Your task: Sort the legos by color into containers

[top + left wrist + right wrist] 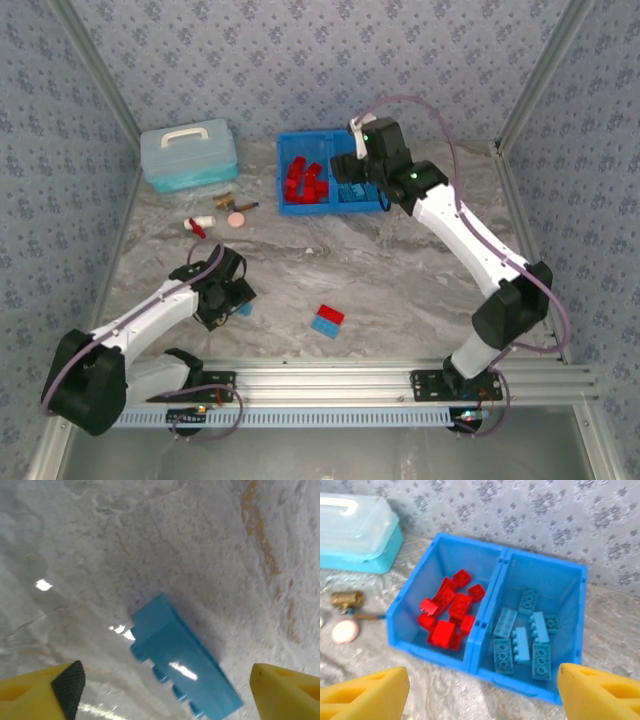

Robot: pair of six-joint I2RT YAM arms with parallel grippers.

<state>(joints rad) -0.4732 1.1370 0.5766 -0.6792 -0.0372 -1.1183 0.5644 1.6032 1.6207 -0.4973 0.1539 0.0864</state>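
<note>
Far end of table [420,280]: bin [331,209]. In bin's left compartment: red legos [305,180]. In right compartment: blue legos [352,190]. Above right compartment: right gripper [357,160], jaws spread wide, empty. Well in front of bin, toward its left: left gripper [237,300], low over table, jaws released, standing either side of blue brick [182,662], which lies on table, not clamped. In front of bin, on table: red brick [331,314] touching second blue brick [324,327].
</note>
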